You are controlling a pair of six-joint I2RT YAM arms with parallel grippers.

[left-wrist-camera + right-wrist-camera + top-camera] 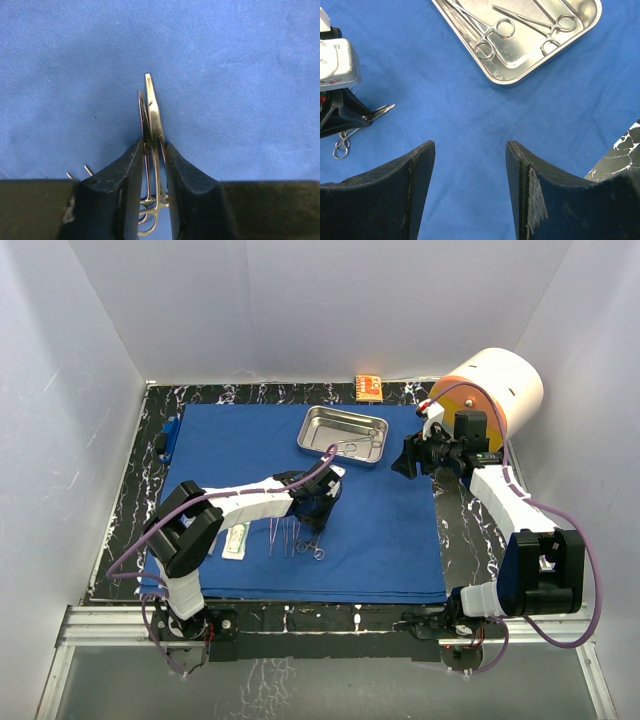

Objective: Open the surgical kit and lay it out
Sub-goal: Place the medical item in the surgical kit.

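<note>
Clamp [152,107]: pinched across its shanks by the left gripper [152,150], over the blue cloth [240,75]. Likely light, stiff, slippery steel; hold the shanks, not the tips. Right gripper [470,150] spread, empty, near the tray [502,80] containing other clamps [495,35].

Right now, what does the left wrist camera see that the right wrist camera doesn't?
Only left wrist: a close-up of the left gripper squeezing a steel clamp from both sides. Only right wrist: the steel tray holding more clamps, the open right gripper, a marble table corner. Both: the blue cloth, the left gripper and that held clamp.
</note>
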